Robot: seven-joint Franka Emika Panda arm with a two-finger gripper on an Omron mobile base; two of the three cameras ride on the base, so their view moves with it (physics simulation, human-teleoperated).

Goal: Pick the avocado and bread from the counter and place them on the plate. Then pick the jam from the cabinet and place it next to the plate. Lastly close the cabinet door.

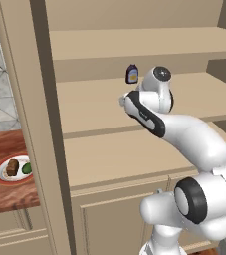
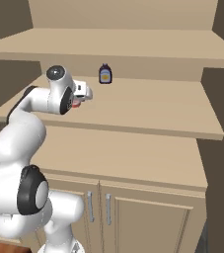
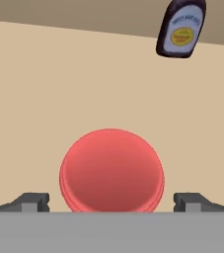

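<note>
Down over the jam in the hand view, lower centre of the frame: round red lid seen from above, sitting on the pale shelf. Gripper spread wide, one dark fingertip at lower left, the other at lower right, each clear of the jar, nothing held. Dark bottle with a pale label up at the top right of that frame, standing apart from the jam, farther back on the same shelf.

Over to the right base view: white arm rising from the lower left, hand reaching across the middle shelf of the cabinet, a sliver of red jam peeking beneath the hand at upper left. Dark bottle just above and right of it, near the back wall.

Left base view now: plate with orange-red rim at the left edge, resting on the wood-grain tabletop. On the plate, brown bread to the left, green avocado just beside it to the right.
</note>
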